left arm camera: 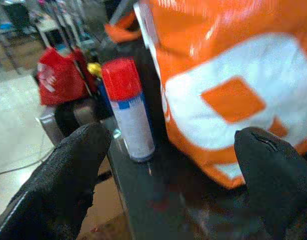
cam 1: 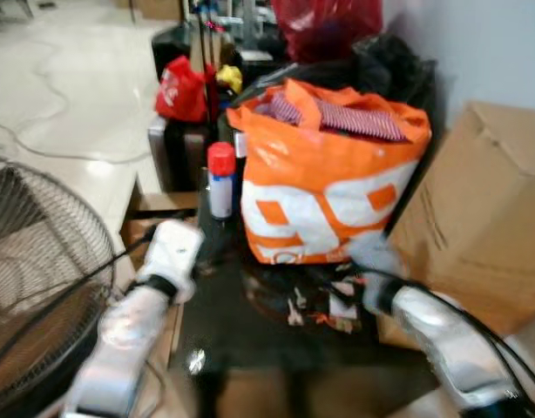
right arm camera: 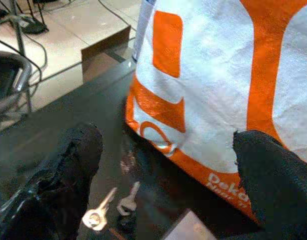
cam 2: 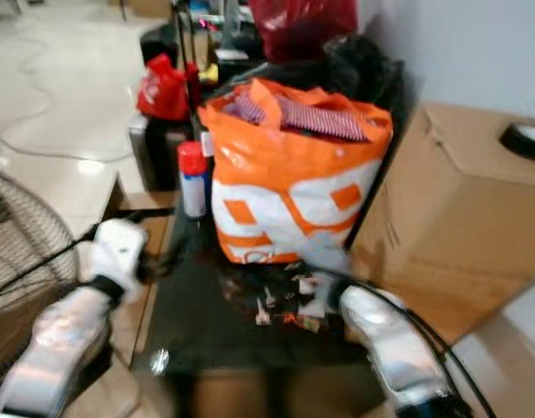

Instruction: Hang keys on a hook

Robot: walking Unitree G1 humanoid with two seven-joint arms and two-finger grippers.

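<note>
On the dark glass table (cam 1: 215, 331), beside the orange shopping bag (cam 1: 324, 187), our keys (right arm camera: 109, 209) lie ungrasped below our spread right gripper (right arm camera: 168, 185); reaching is in hand, lowering and pinching comes next, our left gripper (left arm camera: 173, 170) likewise spread.

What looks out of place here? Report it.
The keys lie loose on the dark table beside the orange bag, below the open right gripper, not on any hook. Nothing looks spilled or damaged.

An orange bag (cam 1: 328, 187) and spray can (cam 1: 220, 179) block the bench (cam 1: 224, 322) rear; its near left is bare.
</note>
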